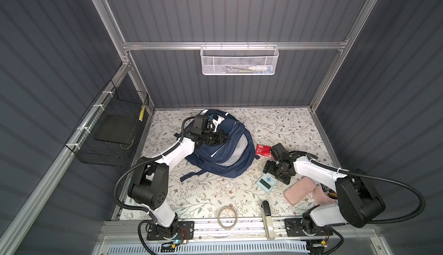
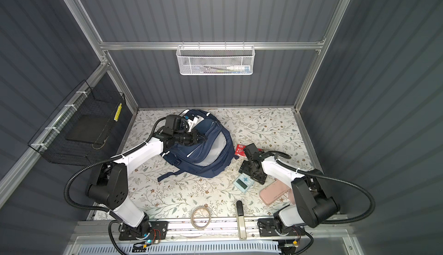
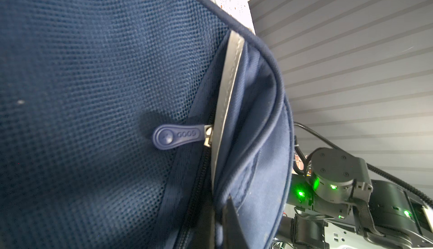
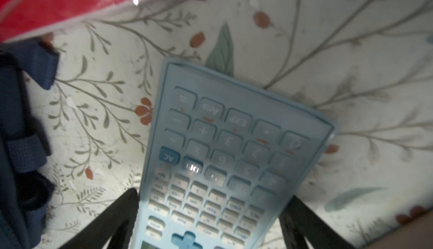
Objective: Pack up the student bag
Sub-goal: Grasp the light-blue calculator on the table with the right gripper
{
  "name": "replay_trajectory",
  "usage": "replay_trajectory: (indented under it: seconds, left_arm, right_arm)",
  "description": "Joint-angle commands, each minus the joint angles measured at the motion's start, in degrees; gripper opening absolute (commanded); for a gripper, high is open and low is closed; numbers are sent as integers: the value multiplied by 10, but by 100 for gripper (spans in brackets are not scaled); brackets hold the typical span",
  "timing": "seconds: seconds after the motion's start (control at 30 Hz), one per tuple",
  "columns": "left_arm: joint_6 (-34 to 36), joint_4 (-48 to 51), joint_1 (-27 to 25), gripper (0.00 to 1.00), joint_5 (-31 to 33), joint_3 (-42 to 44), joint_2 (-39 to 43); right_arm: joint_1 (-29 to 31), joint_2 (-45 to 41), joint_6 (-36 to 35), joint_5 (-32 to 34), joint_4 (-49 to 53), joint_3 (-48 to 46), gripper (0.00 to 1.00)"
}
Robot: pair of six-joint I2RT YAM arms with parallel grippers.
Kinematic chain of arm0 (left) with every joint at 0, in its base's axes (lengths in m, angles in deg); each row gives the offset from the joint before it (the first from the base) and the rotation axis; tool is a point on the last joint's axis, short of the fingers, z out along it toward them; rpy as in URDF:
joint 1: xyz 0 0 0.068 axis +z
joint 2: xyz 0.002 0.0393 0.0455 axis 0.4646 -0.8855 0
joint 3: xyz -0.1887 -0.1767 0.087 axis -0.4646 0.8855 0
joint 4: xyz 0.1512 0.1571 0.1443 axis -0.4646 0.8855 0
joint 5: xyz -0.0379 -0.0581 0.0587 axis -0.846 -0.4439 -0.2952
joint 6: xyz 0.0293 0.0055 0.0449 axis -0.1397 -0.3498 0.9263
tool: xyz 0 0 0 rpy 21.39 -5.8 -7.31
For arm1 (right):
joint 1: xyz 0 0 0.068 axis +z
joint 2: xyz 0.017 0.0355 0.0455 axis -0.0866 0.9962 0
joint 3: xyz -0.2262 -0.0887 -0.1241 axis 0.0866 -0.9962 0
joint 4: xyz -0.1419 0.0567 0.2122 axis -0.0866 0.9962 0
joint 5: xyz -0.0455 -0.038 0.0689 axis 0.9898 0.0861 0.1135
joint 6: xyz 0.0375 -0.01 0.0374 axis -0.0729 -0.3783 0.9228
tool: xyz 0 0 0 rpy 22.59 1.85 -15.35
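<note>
The left gripper (image 1: pixel 225 138) was pinched shut on fabric of the student bag (image 1: pixel 231 156), which lay left of centre at the far side of the floral table (image 1: pixel 206 193); further right, the right gripper (image 4: pixel 210 195) had its jaws spread wide astride a light blue calculator (image 1: pixel 266 181).

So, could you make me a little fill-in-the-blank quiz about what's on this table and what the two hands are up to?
1. The left hand is shut on the student bag, whose fabric is dark ____.
2. The right hand has a finger on each side of the calculator, whose keys face ____.
3. The pencil case beside the right arm is ____.
4. The packet between the student bag and the right hand is ____.

Missing words: blue; up; pink; red.
</note>
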Motion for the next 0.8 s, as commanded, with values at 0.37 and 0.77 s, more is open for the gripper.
replay_trajectory:
  seconds: [0.37,0.77]
  left_arm:
    - [0,37,7,0,11,5,7]
    - [11,57,7,0,12,-6,10]
  right_arm:
    - [95,160,-173,65,80,141,92]
    - [74,140,-212,71,110,147,82]
